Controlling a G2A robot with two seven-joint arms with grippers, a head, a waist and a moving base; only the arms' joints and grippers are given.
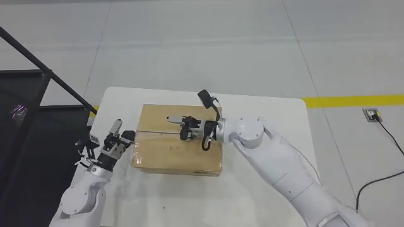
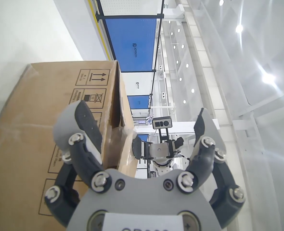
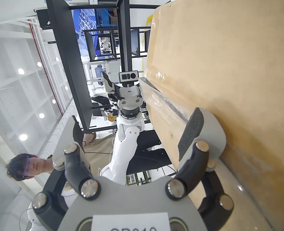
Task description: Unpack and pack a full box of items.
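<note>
Top view: the box [image 1: 177,154] lies lengthwise across the table [image 1: 271,116]. The left gripper [image 1: 121,133] at its end and the right gripper [image 1: 180,127] above are both spread open.

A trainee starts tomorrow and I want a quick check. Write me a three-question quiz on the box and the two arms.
1. True or false: the box stands on the floor.
2. Which arm is over the box top? A left, B right.
3. Fill in: both arms' jaws are ____.
Key: 1 false, it is on the table; 2 B, the right arm; 3 open.
</note>
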